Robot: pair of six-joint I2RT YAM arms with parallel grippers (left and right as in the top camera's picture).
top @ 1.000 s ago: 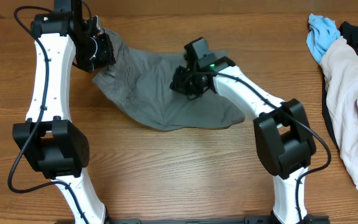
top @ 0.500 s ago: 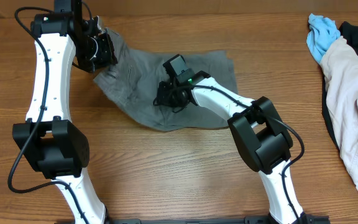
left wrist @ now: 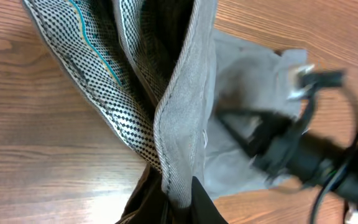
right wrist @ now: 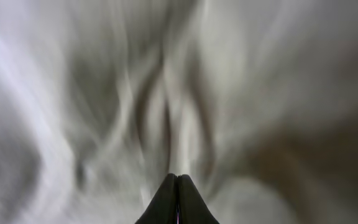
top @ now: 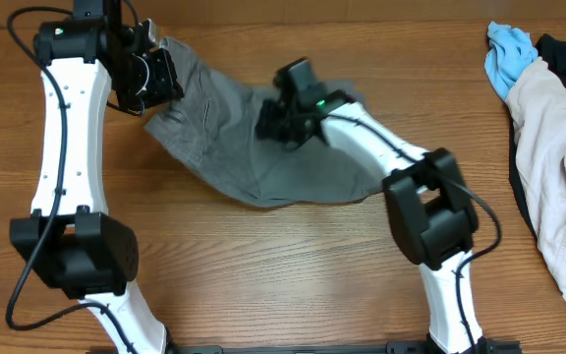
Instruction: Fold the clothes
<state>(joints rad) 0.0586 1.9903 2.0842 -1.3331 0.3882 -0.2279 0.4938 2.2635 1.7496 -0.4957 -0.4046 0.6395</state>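
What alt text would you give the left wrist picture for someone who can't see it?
The left fingers pinch gray shorts by the waistband, its speckled lining showing. Beyond, the right arm, blurred, reaches over the cloth above a wooden table.

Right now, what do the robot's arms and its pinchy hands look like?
Both arms are long white tubes with chunky black joints: the left arm and the right arm. Thin black cables loop along them. A tiny green light glows near the right wrist. The left gripper and right gripper are black, each with two slim pointed fingers.
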